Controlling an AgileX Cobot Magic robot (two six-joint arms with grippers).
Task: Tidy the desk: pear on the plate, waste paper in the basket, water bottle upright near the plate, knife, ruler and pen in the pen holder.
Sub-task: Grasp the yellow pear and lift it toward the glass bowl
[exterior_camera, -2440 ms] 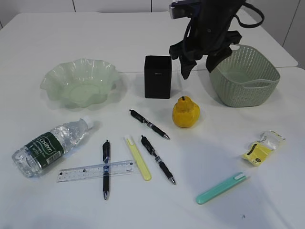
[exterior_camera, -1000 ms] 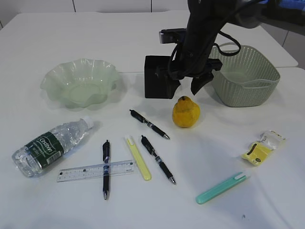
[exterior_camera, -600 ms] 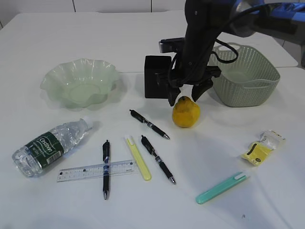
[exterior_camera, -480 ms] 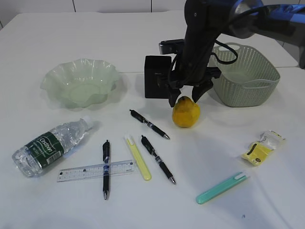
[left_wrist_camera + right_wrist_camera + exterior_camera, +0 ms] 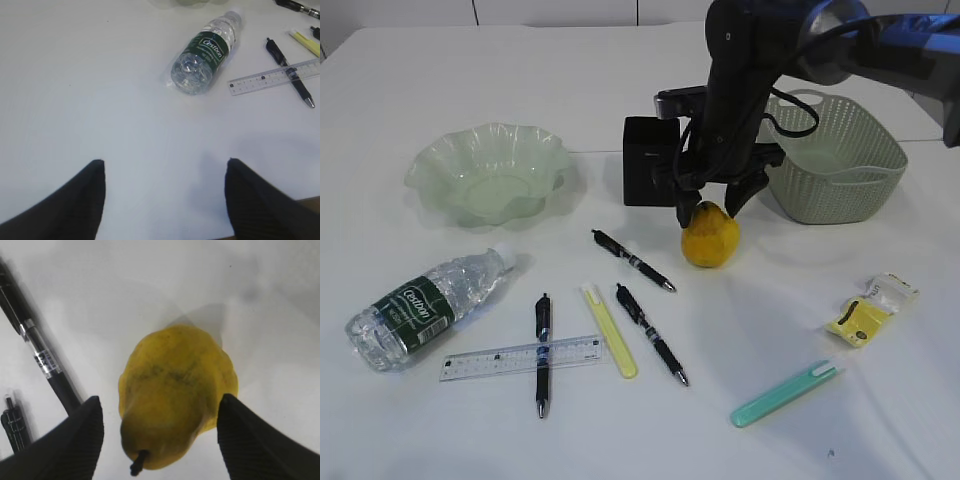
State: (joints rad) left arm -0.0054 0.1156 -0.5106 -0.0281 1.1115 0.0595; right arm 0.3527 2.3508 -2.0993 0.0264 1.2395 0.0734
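Observation:
The yellow pear (image 5: pixel 711 238) stands on the white desk (image 5: pixel 770 290) in front of the black pen holder (image 5: pixel 645 160). My right gripper (image 5: pixel 709 210) is open and hangs over the pear's top, one finger on each side, not touching; the right wrist view shows the pear (image 5: pixel 177 390) between the jaws of this gripper (image 5: pixel 159 399). The water bottle (image 5: pixel 420 305) lies on its side at the left. The ruler (image 5: pixel 520 358) lies under a pen (image 5: pixel 542 352). My left gripper (image 5: pixel 165 162) is open over bare desk, short of the bottle (image 5: pixel 205 52).
The green plate (image 5: pixel 430 165) stands back left, the basket (image 5: pixel 840 190) back right. Two more pens (image 5: pixel 632 260) (image 5: pixel 651 333) lie mid-desk. The waste paper (image 5: pixel 870 308) lies right. Yellow (image 5: pixel 609 343) and teal (image 5: pixel 785 393) capped sticks lie in front; I cannot tell which is the knife.
My right gripper has come down from in front of the basket and pen holder to the pear, staying open. Nothing on the desk has moved.

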